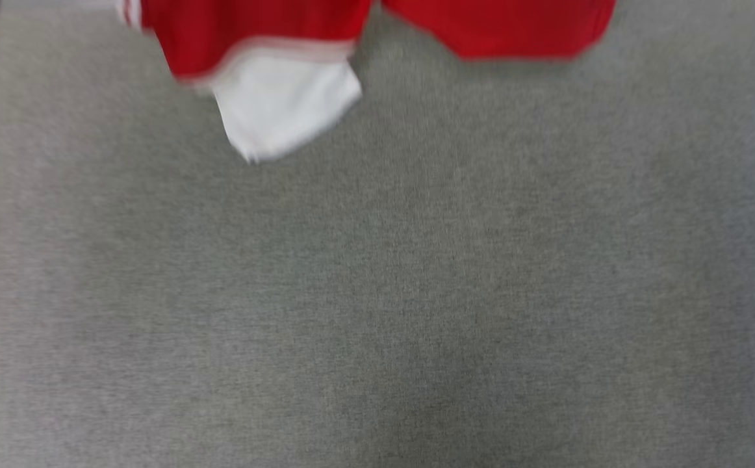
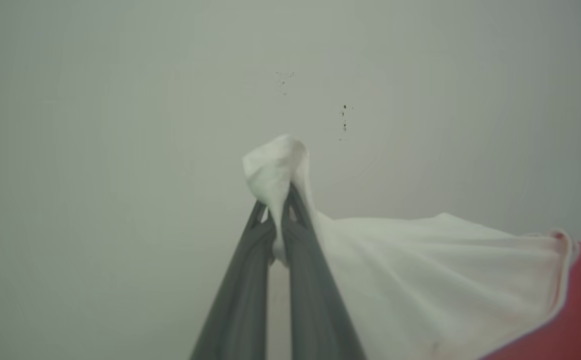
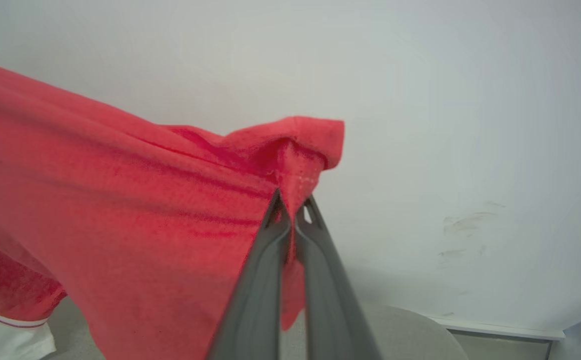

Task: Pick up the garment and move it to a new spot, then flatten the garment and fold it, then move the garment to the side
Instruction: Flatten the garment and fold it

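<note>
At the top left of the head view the garment (image 1: 267, 39) hung over the grey desk (image 1: 377, 292), left end effector (image 2: 278, 210) clenched on its white sleeve (image 2: 420, 270), right end effector (image 3: 293, 210) on red cloth. Likely mid-move; next called for lowering it flat.

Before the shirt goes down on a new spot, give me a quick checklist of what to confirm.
1. Left hand grip: shut on the white sleeve: ok.
2. Right hand grip: shut on a red edge of the garment: ok.
3. Garment spread flat: bunched at both grips, hanging in folds: not ok.
4. Lower edges off the grey surface: head view blurred: cannot tell.
5. Grey surface lies below the garment for set-down: ok.
</note>
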Tool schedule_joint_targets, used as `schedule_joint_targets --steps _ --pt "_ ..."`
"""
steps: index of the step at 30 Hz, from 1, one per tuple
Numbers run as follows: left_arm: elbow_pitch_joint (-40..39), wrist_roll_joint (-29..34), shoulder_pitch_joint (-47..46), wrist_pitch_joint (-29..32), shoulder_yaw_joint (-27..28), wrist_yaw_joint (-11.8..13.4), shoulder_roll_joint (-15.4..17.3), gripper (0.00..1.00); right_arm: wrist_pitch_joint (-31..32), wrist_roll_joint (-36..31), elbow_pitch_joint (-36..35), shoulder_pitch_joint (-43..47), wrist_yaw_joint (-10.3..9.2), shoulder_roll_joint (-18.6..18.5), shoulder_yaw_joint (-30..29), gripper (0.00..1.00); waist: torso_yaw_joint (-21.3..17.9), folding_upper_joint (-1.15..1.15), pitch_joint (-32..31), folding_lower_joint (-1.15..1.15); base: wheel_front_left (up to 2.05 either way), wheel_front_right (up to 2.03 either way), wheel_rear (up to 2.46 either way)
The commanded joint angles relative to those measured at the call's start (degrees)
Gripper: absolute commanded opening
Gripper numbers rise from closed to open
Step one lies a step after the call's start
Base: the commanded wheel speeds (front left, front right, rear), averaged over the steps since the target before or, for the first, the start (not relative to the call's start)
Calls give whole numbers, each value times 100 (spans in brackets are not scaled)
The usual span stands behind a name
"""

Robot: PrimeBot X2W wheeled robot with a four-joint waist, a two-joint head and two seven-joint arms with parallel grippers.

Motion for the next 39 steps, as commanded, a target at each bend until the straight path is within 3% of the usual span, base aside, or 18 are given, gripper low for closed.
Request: schedule_joint_targets --steps 1,11,24,33,39 --pt "60 67 -251 -83 57 -3 123 0 -106 -90 41 -211 -12 -74 -52 0 -77 0 446 0 0 0 0" --pt "322 222 -1487 -249 100 -112 239 0 -901 -270 178 -1448 -12 -83 -18 0 -84 0 1393 0 0 0 0" --pt "1051 -8 -1452 -486 98 -407 13 0 -1619 -44 1222 -2026 -11 112 413 0 40 0 1970 0 0 0 0" --pt "1508 -470 -702 -607 158 -610 -172 0 -1995 498 1687 -1442 -11 -40 932 0 180 0 1609 0 0 0 0" --pt "1511 -690 529 -650 32 -634 -57 0 -2151 995 1564 -217 -12 -188 1328 0 248 0 889 0 0 0 0"
